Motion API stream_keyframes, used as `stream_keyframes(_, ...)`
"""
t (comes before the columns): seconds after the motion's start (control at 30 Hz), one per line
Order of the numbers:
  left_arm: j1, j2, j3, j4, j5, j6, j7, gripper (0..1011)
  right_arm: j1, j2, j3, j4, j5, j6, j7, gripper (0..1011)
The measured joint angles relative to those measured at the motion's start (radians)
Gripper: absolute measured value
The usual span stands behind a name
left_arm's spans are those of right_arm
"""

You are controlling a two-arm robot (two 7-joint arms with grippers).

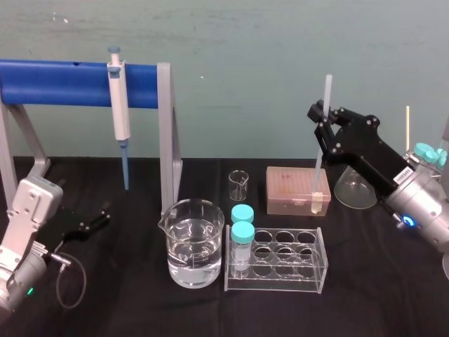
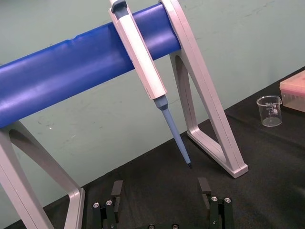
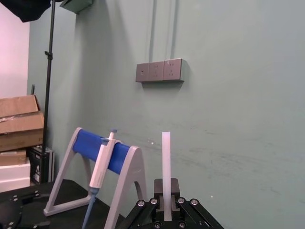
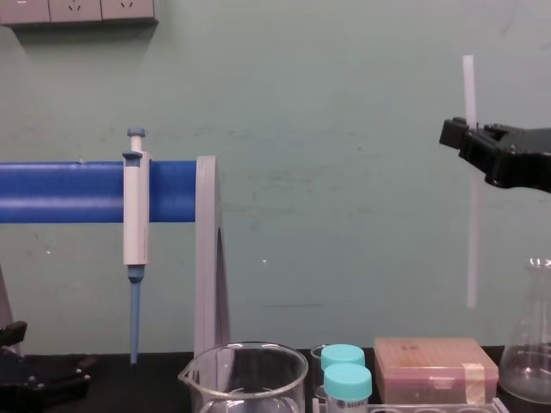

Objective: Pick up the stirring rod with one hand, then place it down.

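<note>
**Rod Gripped Upright Above the Table**

The right gripper (image 1: 320,132) was clenched on the stirring rod (image 1: 317,168). The rod hung in the air, its long axis near vertical and its lower end above the pink tip box (image 1: 297,191). The left gripper (image 1: 95,219) lay spread open, low at the table's (image 1: 379,295) left. The large beaker (image 1: 194,242) held clear liquid, and the tube rack (image 1: 309,263) held two teal-capped tubes (image 1: 243,235).

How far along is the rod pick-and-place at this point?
Pick-up looks done: the right hand grips the rod upright, its lower end clear of the table. Setting it down is left. The left hand rests open, at the left.
</note>
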Motion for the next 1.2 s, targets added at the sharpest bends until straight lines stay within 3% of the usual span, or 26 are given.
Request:
stream_keyframes(0.27, 0.000, 0.000, 0.000, 0.000, 0.000, 0.000, 0.000, 1000, 0.022, -0.007, -0.001, 0.018, -0.008, 0.005, -0.002, 71)
stream_keyframes(1.2, 0.000, 0.000, 0.000, 0.000, 0.000, 0.000, 0.000, 1000, 0.013, -0.010, -0.002, 0.006, -0.019, 0.008, -0.008, 71)
